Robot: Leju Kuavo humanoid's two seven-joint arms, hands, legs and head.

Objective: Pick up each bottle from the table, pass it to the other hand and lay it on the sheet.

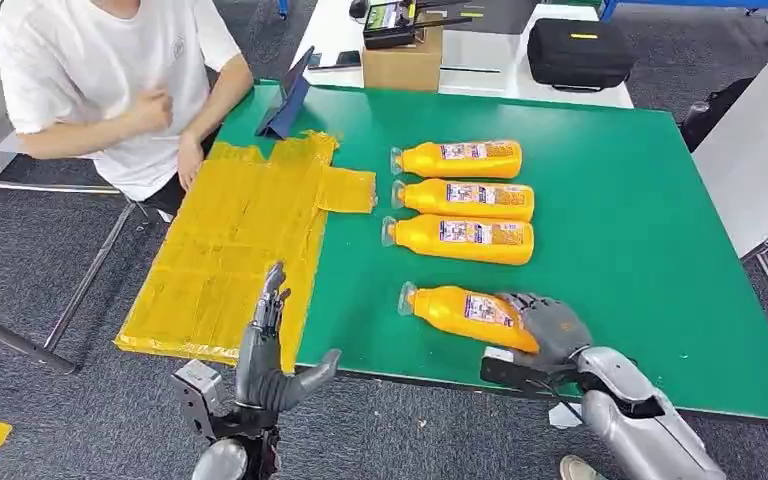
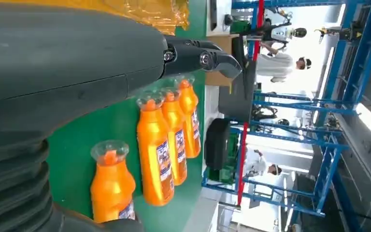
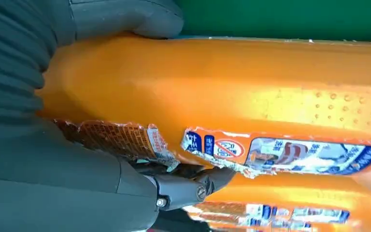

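Four orange bottles with clear caps lie on the green table (image 1: 620, 200). Three of them (image 1: 465, 200) lie side by side mid-table. The fourth bottle (image 1: 460, 312) lies nearer the front edge, and my right hand (image 1: 552, 325) grips its base end. In the right wrist view the thumb (image 3: 125, 17) and fingers (image 3: 193, 186) wrap around this bottle (image 3: 251, 92). My left hand (image 1: 265, 355) stands open with its fingers upright at the front edge, beside the yellow sheet (image 1: 235, 250). The left wrist view shows its fingers (image 2: 203, 57) empty, and beyond them the near bottle (image 2: 111, 186) and the other three (image 2: 164, 145).
A person in a white shirt (image 1: 110, 80) sits at the table's far left corner, one hand near the sheet. A blue folder (image 1: 290, 100) stands at the sheet's far end. A cardboard box (image 1: 405, 62) and a black case (image 1: 580, 52) lie on a further table.
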